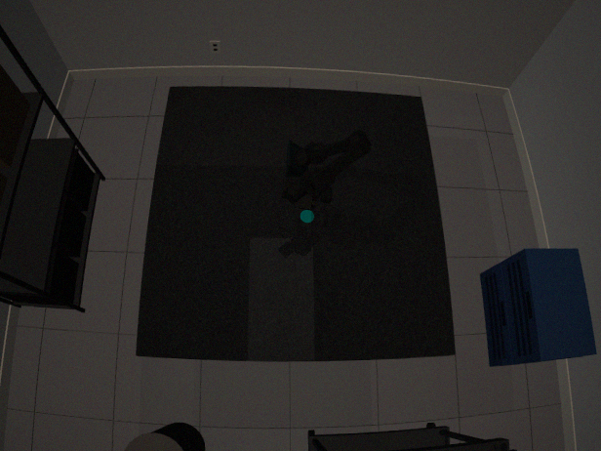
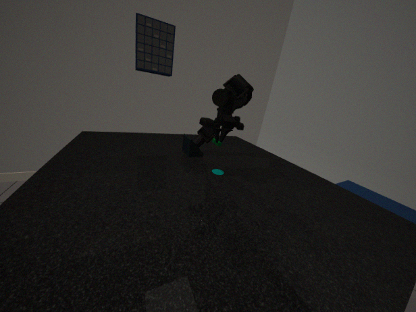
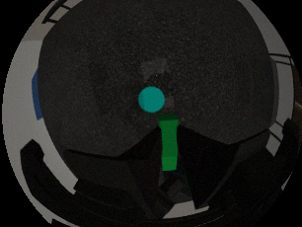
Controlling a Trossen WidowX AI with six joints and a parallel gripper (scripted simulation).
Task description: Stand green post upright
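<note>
The cyan circle (image 1: 306, 216) (image 2: 217, 171) (image 3: 151, 99) lies flat on the dark table, with nothing standing on it. My gripper (image 2: 219, 142) (image 3: 168, 129) is shut on the green post (image 2: 219, 144) (image 3: 169, 143) and holds it above the table, on the arm-base side of the circle. The post is not upright in the exterior view; its exact tilt is hard to tell. In the wrist view one green end points toward the circle, and the fingers press its sides. In the top view the post is hidden under the dark arm.
The dark table (image 1: 205, 293) (image 2: 118, 216) carries the arm and its base (image 2: 192, 150), behind the circle in the exterior view. A lighter patch (image 1: 280, 303) shows on the table top. A blue cabinet (image 1: 561, 303) and a dark shelf (image 1: 39, 205) stand off the table.
</note>
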